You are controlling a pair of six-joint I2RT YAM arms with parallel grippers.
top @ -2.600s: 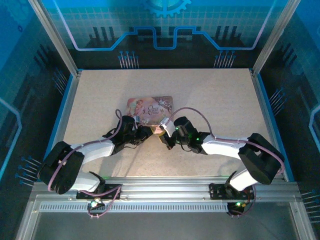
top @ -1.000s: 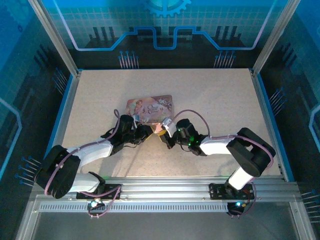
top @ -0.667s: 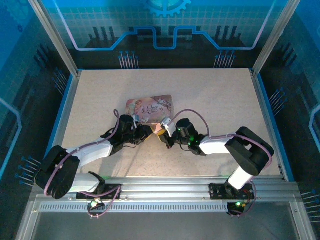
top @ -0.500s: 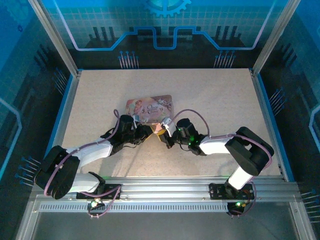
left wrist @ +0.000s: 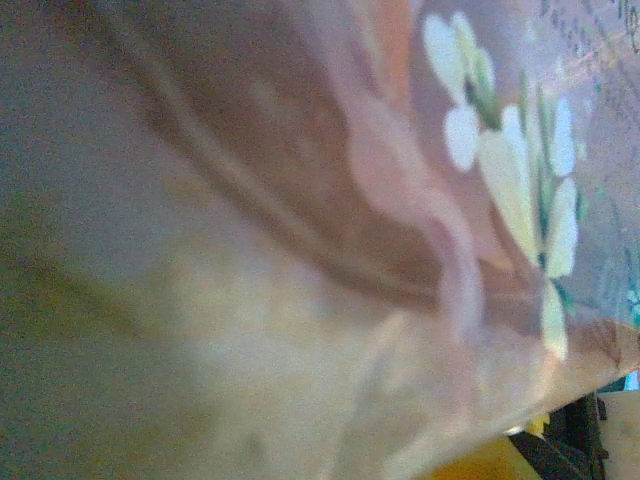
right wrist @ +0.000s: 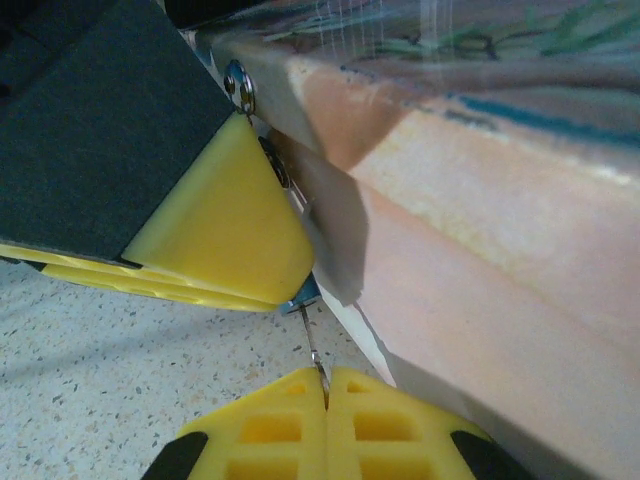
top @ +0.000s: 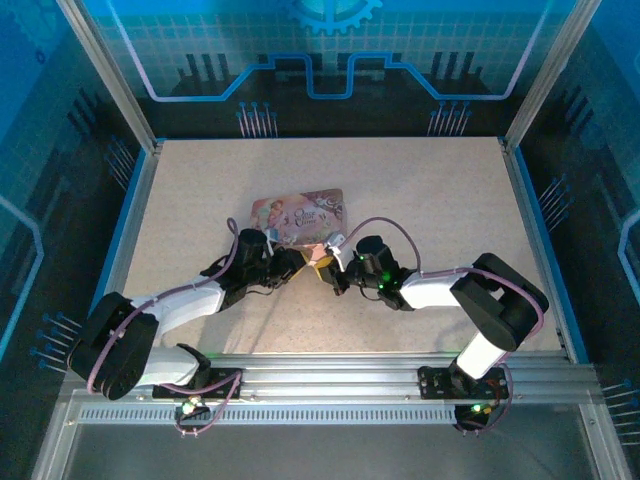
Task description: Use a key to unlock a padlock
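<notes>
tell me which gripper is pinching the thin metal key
The right gripper: its yellow fingertips are shut on the key, a thin sliver. The left gripper's yellow finger sits above, beside the pink box.

- Pink box (top: 298,214) blocks the middle; left gripper (top: 302,262) and right gripper (top: 326,270) crowd its near edge — scarcely a gap between them.
- Counter (top: 440,190) lies open left, right, beyond.

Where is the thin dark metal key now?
In the right wrist view, the key is pinched in the right gripper, pointing at the small blue padlock in the left gripper.
</notes>
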